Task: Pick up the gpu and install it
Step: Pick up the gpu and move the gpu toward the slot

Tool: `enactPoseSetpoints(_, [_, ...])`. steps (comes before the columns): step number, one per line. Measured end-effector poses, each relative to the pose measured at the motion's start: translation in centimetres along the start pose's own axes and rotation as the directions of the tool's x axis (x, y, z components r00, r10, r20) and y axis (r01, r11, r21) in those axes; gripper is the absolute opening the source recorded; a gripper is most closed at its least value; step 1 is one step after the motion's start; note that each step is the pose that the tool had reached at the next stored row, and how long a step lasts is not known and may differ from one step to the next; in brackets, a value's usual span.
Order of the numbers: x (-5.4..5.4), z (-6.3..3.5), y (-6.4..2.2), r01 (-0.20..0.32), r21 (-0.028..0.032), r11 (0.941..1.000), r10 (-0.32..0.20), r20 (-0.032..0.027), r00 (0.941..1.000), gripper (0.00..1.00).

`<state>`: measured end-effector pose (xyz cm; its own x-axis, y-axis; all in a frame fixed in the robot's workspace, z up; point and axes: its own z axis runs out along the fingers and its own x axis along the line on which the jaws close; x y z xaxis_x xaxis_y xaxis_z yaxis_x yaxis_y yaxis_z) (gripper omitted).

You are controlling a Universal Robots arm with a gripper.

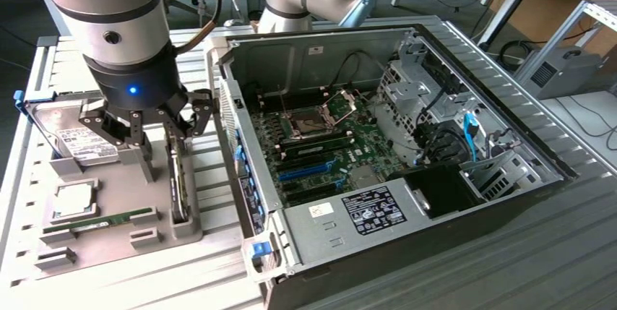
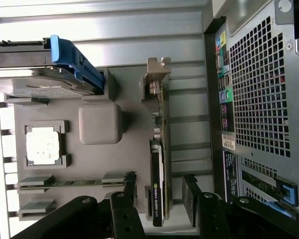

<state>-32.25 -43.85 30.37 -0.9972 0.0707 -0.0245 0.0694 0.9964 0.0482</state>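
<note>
A ribbed metal bench (image 1: pixel 453 281) carries a grey parts tray (image 1: pixel 115 187) beside an open computer case (image 1: pixel 289 57); the gpu (image 1: pixel 178 187) stands on edge in a slot along the tray's edge nearest the case, not yet lifted; the gripper (image 1: pixel 162 128) hangs over it with jaws wide, one finger on each side of the card, seemingly clear of it; the pick-up step is in hand, I judge; gripping calls for a straight descent and a square close on the card's flat faces.
</note>
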Motion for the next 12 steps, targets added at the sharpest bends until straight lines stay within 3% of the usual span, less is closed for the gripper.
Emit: enactPoseSetpoints(12, [0.02,0.76,-0.04,0.0,0.0003,1.0,0.0,-0.0003,1.0,0.5])
